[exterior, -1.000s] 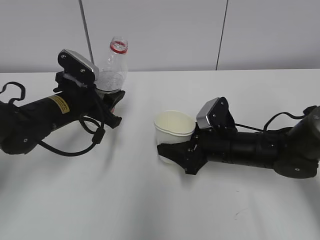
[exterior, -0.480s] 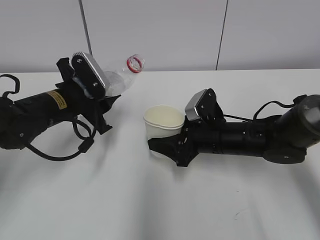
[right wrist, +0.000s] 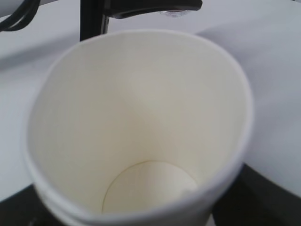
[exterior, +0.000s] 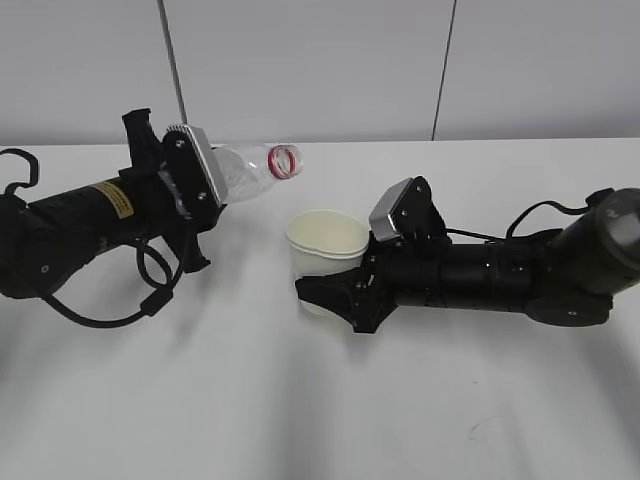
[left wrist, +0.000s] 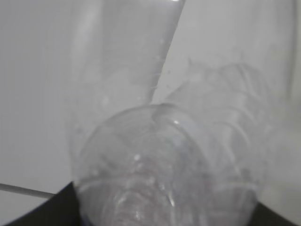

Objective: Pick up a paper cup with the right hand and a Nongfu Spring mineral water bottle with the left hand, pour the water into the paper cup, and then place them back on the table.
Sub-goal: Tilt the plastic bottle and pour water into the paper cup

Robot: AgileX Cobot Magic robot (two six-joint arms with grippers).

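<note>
My left gripper (exterior: pixel 212 185) is shut on the Nongfu Spring mineral water bottle (exterior: pixel 250 170), which lies almost level with its red-ringed open mouth (exterior: pixel 285 160) pointing right. The mouth sits just above and behind the left rim of the paper cup (exterior: pixel 325 248). My right gripper (exterior: pixel 330 287) is shut on the cup's lower wall and holds it upright, slightly above the table (exterior: pixel 300 420). The bottle's clear body (left wrist: pixel 169 160) fills the left wrist view. The cup's cream inside (right wrist: pixel 141 117) looks dry in the right wrist view. No stream of water shows.
The left arm with its yellow sticker (exterior: pixel 115 200) and looping cables (exterior: pixel 150 290) lies along the table's left side. The right arm (exterior: pixel 500 280) stretches in from the right. A grey panelled wall (exterior: pixel 400 60) stands behind the table.
The left gripper has rolled, tipping the bottle from upright to nearly level with its mouth swung down toward the cup. The right gripper carried the cup left, then stayed put.
</note>
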